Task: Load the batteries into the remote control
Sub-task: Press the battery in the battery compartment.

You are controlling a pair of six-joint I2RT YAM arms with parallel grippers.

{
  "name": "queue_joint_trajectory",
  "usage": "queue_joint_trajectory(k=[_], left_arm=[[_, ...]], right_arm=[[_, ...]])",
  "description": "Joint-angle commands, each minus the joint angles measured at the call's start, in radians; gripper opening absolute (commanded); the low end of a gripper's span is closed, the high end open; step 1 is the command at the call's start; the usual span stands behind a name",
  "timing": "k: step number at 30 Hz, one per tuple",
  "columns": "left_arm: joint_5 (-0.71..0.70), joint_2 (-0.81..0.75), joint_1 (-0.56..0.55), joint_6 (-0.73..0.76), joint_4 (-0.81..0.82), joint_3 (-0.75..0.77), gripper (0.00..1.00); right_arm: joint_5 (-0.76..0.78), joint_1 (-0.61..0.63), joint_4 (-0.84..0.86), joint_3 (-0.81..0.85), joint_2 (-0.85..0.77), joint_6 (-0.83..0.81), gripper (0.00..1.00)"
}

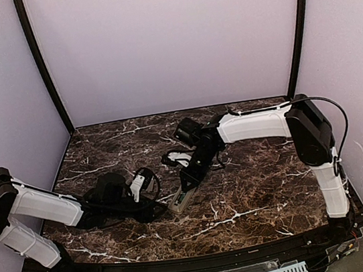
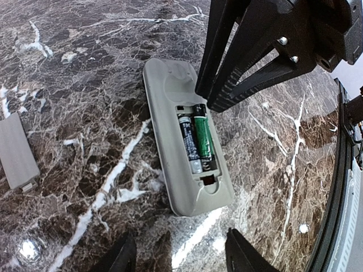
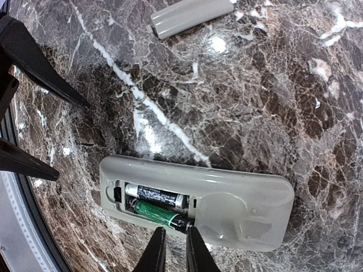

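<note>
while both batteries lie in the open remote control, right gripper slightly open, left gripper released

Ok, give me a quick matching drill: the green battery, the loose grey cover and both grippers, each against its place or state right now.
1 green cylindrical battery
2 flat grey plastic cover
3 left gripper
4 right gripper

A jaws slightly open
B jaws open, empty
C in the greyish remote control's compartment
D loose on the marble table

Pairs: 1-C, 2-D, 3-B, 4-A
</note>
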Motion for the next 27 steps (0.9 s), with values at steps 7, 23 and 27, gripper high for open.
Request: queue_joint_trajectory(k=[7, 23, 27], left_arm=[[0.003, 0.008, -0.004, 0.0, 0.008, -0.013, 0.54], [0.003, 0.011, -0.004, 0.002, 0.01, -0.012, 0.54], [0.005, 0.015, -0.004, 0.0, 0.01, -0.011, 0.54]], right_arm=[[0.018, 0.01, -0.001, 0.023, 0.024, -0.003, 0.15], [0.005, 0.011, -0.001, 0.024, 0.043, -0.009, 0.17], [0.005, 0.015, -0.001, 0.025, 0.04, -0.011, 0.17]])
